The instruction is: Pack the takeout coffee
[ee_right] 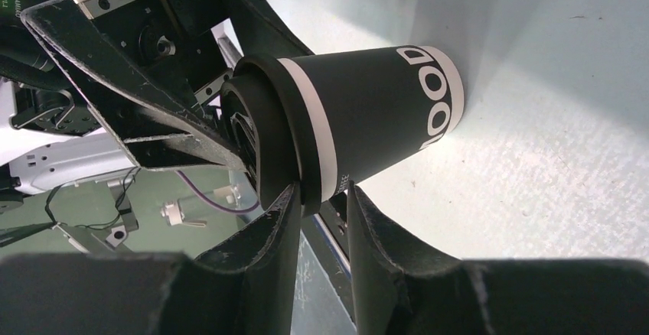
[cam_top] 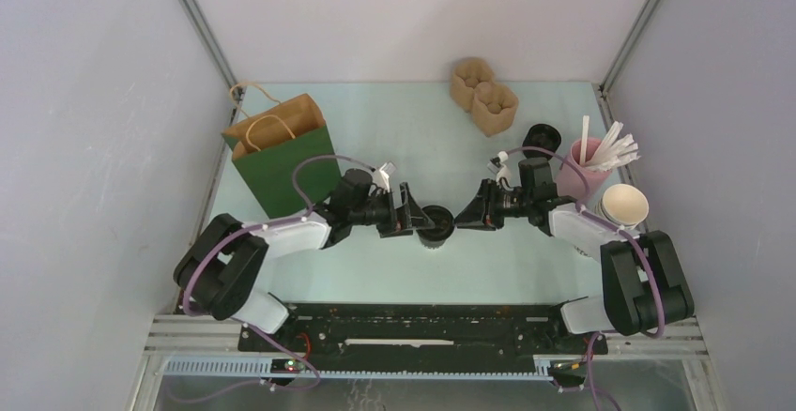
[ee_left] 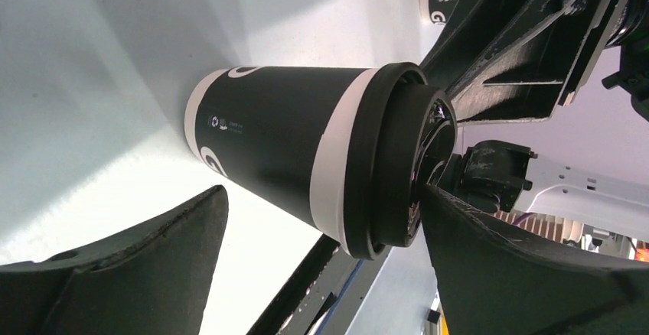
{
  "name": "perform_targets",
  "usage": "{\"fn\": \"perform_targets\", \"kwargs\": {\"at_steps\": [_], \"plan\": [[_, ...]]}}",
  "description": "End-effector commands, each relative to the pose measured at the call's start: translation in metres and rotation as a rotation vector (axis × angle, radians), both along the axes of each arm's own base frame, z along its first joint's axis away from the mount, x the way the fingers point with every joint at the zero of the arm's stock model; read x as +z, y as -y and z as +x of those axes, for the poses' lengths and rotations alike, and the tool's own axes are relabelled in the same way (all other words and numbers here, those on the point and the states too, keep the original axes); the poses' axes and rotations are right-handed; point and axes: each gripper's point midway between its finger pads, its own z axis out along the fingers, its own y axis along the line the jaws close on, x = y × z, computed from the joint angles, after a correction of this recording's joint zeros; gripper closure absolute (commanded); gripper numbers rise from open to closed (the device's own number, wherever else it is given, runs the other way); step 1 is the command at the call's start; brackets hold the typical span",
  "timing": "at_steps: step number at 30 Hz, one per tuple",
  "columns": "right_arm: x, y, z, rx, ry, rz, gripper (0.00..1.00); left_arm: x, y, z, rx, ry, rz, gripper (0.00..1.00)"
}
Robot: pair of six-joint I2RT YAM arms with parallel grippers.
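Two arms flank upright takeout coffee [cam_top: 436,224].
Left jaws spread around it; right jaws narrow astride lid [ee_right: 264,140], grip unclear.

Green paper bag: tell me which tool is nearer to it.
Left. The left tool sits right of the green paper bag, at the takeout coffee; the right tool is beyond that cup, farther away.

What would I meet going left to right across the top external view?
Green paper bag → left gripper → takeout coffee → right gripper → pink cup of straws → stack of paper cups. The cardboard cup carrier is omitted because it overlaps the right gripper.
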Motion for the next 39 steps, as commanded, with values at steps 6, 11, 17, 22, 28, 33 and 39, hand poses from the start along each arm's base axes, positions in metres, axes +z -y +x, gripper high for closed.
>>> {"fn": "perform_targets", "kwargs": {"at_steps": [6, 11, 17, 22, 28, 33, 39], "plan": [[0.019, -0.002, 0.006, 0.021, 0.055, 0.028, 0.60, 0.033, -0.017, 0.016, 0.046, 0.071, 0.019, 0.00], [0.024, -0.003, 0.007, 0.021, 0.059, 0.026, 0.57, 0.037, -0.018, 0.017, 0.050, 0.077, 0.018, 0.00], [0.026, -0.002, 0.011, 0.012, 0.056, 0.025, 0.57, 0.051, -0.032, 0.020, 0.107, 0.091, -0.018, 0.11], [0.024, -0.004, 0.013, 0.017, 0.048, 0.031, 0.57, 0.053, -0.039, 0.026, 0.134, 0.092, -0.027, 0.27], [0.021, -0.003, 0.012, 0.017, 0.040, 0.026, 0.57, 0.036, -0.034, 0.030, 0.120, 0.054, -0.016, 0.38], [0.019, -0.003, 0.011, 0.020, 0.035, 0.020, 0.57, 0.025, -0.030, 0.031, 0.115, 0.035, -0.004, 0.37], [0.015, -0.002, 0.010, 0.023, 0.031, 0.008, 0.57, 0.024, -0.025, 0.030, 0.103, 0.034, -0.015, 0.31]]}}
